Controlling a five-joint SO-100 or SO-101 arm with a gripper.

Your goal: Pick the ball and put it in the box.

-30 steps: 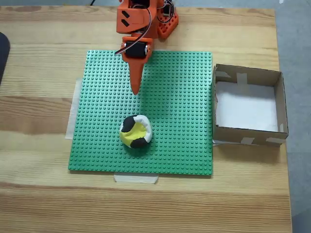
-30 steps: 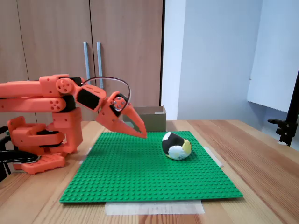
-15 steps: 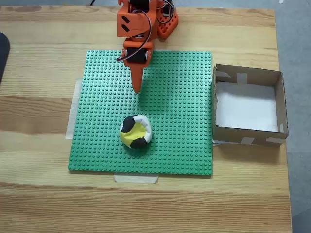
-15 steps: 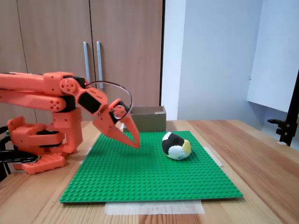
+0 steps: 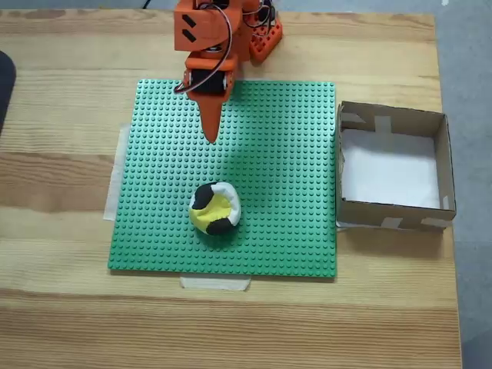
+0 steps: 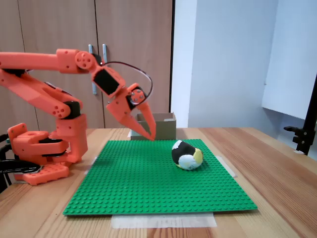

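The ball (image 5: 214,207), lumpy with yellow, white and black patches, rests on the green studded baseplate (image 5: 292,154); it shows again in the side fixed view as the ball (image 6: 186,154). My orange gripper (image 5: 211,138) hangs above the plate, behind the ball and clear of it, fingers together in one point. From the side the gripper (image 6: 150,136) is raised off the plate and tilted down, left of the ball. The brown cardboard box (image 5: 440,161) with its white bottom stands right of the plate; the box (image 6: 163,126) sits behind the arm.
The arm's orange base (image 6: 42,148) stands at the plate's far edge. The baseplate is taped to a wooden table (image 5: 61,154). A dark object (image 5: 4,84) pokes in at the left edge from above. Cabinet doors (image 6: 99,49) stand behind.
The arm has lifted and unfolded upward; the gripper rose off the plate and drew slightly back toward the base. The ball and box have not moved.
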